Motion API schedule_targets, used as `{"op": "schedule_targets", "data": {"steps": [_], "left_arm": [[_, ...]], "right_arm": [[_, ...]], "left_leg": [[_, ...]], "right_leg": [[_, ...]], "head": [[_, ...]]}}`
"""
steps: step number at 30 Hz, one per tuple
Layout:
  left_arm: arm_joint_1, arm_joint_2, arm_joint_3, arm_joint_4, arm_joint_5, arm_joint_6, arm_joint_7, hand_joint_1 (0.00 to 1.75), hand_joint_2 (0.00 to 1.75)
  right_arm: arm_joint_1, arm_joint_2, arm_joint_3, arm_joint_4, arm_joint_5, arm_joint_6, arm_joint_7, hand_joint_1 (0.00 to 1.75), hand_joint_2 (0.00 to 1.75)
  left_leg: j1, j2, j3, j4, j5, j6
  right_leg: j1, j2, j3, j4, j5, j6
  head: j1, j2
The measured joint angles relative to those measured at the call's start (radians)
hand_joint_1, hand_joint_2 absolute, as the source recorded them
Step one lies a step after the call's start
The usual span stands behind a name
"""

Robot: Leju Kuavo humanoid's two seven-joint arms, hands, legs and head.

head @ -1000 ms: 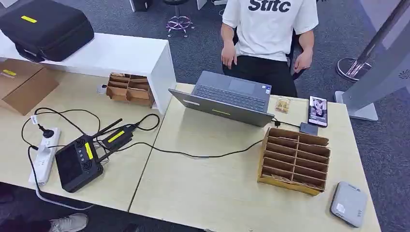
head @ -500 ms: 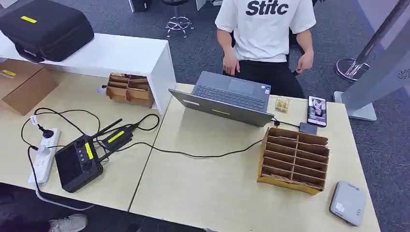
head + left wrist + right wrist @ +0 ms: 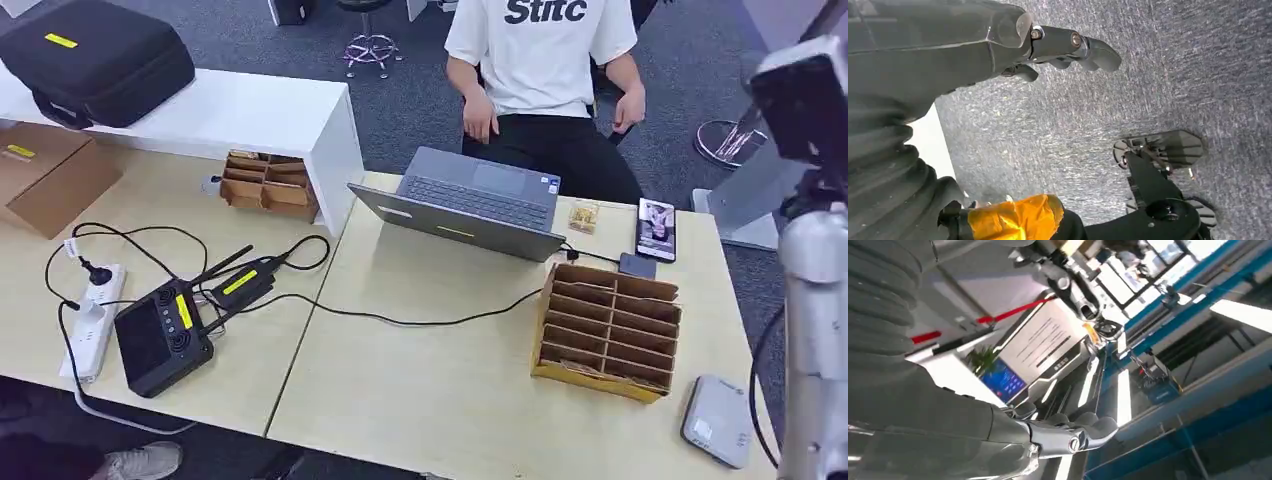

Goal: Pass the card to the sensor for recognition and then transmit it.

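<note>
On the desk, one laptop (image 3: 470,205), two cardboard organizers (image 3: 608,330)

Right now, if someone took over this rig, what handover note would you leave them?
Left robot hand: hangs over the floor and holds nothing.
Right robot hand: lifted and holds nothing; its arm stands at the right end of the table.
Things: the grey sensor is at the table's near right corner, with the cardboard slot rack beside it. I cannot make out a card.
Done: nothing yet.
Left: take a card, show it to the sensor, then pass it on, probably to the seated person.
</note>
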State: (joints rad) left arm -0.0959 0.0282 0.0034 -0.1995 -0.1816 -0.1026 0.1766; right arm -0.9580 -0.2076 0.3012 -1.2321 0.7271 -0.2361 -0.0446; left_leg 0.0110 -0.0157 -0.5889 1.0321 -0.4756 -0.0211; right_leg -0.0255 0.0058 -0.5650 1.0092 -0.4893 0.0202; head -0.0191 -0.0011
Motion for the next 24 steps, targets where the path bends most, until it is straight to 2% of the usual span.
{"op": "schedule_targets", "data": {"steps": [5,10,16,24], "left_arm": [[-0.008,-0.001,-0.010,0.000,-0.015,-0.011,0.012,0.00,1.75],[-0.010,-0.002,-0.015,0.000,-0.018,-0.018,0.013,0.00,1.75],[-0.010,-0.003,-0.015,0.000,-0.016,-0.018,0.023,0.00,1.75],[-0.012,-0.002,-0.015,0.000,-0.017,-0.019,0.037,0.00,1.75]], "right_arm": [[-0.187,0.038,0.096,0.241,0.120,-0.001,0.068,0.00,1.75],[-0.308,0.081,0.164,0.456,0.212,-0.008,0.130,0.00,1.75],[-0.355,0.111,0.211,0.593,0.264,-0.021,0.137,0.00,1.75],[-0.358,0.144,0.252,0.670,0.303,-0.016,0.146,0.00,1.75]], "left_leg": [[0.000,-0.001,-0.001,0.000,0.000,0.000],[0.000,-0.002,-0.001,0.000,0.000,0.000],[0.000,-0.002,-0.001,0.000,0.000,0.000],[0.000,-0.001,-0.001,0.000,0.000,0.000]], "right_leg": [[0.000,-0.001,0.000,0.000,0.000,0.000],[0.000,-0.002,0.000,0.000,0.000,0.000],[0.000,-0.002,0.000,0.000,0.000,0.000],[0.000,-0.001,-0.001,0.000,0.000,0.000]], "head": [[0.001,0.000],[0.000,0.000],[0.000,0.000],[0.000,0.000]]}}
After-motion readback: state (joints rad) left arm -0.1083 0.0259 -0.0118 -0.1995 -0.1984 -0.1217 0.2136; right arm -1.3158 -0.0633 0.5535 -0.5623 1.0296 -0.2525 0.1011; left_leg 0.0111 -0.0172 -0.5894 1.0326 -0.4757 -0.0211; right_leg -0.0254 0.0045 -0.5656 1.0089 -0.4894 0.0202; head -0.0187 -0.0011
